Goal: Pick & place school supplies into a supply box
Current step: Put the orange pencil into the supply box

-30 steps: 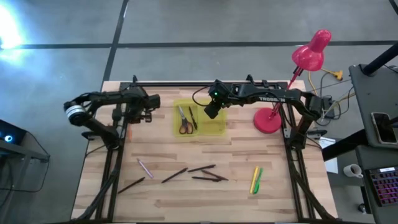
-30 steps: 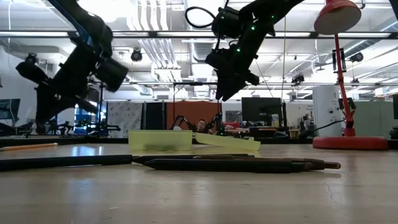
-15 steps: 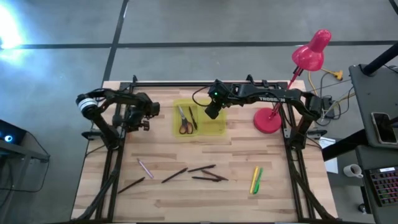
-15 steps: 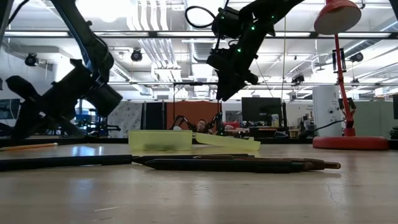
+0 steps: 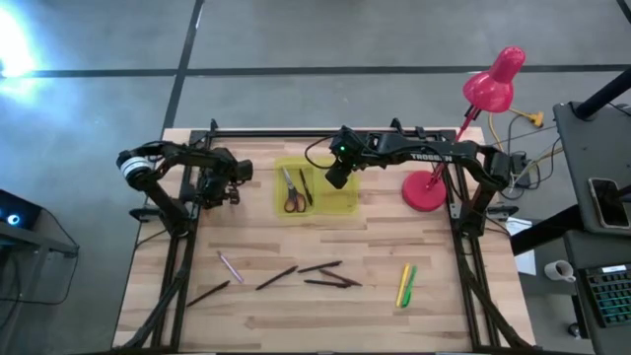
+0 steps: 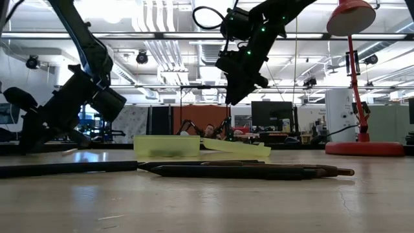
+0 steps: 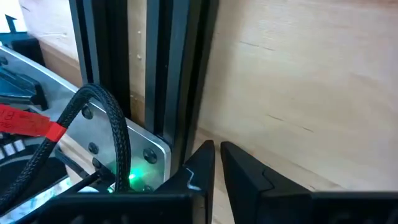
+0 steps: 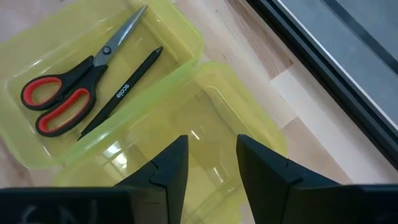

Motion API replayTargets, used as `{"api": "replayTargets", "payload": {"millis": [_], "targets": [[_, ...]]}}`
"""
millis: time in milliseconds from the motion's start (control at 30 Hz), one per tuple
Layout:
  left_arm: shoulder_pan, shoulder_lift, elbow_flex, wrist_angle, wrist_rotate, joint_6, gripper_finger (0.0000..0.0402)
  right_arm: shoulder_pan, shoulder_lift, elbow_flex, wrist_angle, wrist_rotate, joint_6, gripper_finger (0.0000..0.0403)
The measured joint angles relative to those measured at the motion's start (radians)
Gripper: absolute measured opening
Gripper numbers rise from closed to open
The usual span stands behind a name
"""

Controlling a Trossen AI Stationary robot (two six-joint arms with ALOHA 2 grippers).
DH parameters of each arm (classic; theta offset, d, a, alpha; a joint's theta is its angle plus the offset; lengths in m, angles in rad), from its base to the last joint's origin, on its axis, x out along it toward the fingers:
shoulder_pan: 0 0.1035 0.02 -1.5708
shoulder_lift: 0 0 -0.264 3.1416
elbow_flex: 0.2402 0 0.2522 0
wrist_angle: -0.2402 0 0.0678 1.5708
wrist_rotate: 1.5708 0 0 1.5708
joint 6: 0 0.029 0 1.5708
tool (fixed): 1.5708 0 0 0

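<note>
The yellow-green supply box (image 5: 315,190) lies open at the table's far middle, its lid (image 8: 230,106) folded out flat to the right. Red-handled scissors (image 8: 65,96) and a dark pen (image 8: 124,90) lie in its base. My right gripper (image 5: 333,180) hangs open and empty above the lid. My left gripper (image 5: 225,185) is shut and empty, low over bare wood left of the box, by the black frame post (image 7: 168,68). A pink pen (image 5: 230,266), several dark pens (image 5: 320,274) and the yellow and green markers (image 5: 404,284) lie on the near half of the table.
The pink lamp's round base (image 5: 424,191) stands just right of the box, its head (image 5: 493,84) raised over the far right corner. Black frame legs (image 5: 177,237) run along both table sides. In the low view the dark pens (image 6: 246,171) lie in front of the box (image 6: 167,145).
My left gripper has sunk toward the tabletop left of the box, with hardly any sideways movement. Most of that happened in the first half second. My right gripper has kept still over the lid.
</note>
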Motion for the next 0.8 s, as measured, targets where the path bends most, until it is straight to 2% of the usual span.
{"api": "replayTargets", "payload": {"millis": [100,200,333,367,500,567,700,800], "targets": [[-0.009,-0.015,0.036,0.004,0.019,0.001,0.0022,0.000,0.000,0.000,0.001,0.000,0.000,0.0125],[-0.024,-0.055,0.110,0.086,0.008,0.008,0.0022,0.000,0.000,0.000,0.002,-0.020,-0.032,0.0125],[-0.041,-0.132,0.169,0.254,-0.008,0.227,0.0022,-0.016,0.005,0.013,0.016,-0.182,-0.106,0.0124],[-0.043,-0.150,0.184,0.303,-0.014,0.283,0.0022,-0.017,0.012,0.024,0.016,-0.190,-0.099,0.0122],[-0.018,-0.178,0.198,0.290,-0.121,0.407,0.0022,-0.018,0.045,0.090,-0.015,-0.164,-0.099,0.0115],[-0.005,-0.192,0.195,0.341,-0.133,0.526,0.0022,-0.008,0.056,0.126,-0.010,-0.151,-0.101,0.0112],[0.005,-0.178,0.148,0.487,-0.097,0.680,0.0022,0.021,0.106,0.226,-0.014,-0.152,-0.109,0.0106],[0.024,-0.168,0.132,0.563,-0.066,0.669,0.0022,0.035,0.182,0.334,-0.090,-0.164,-0.141,0.0101]]}}
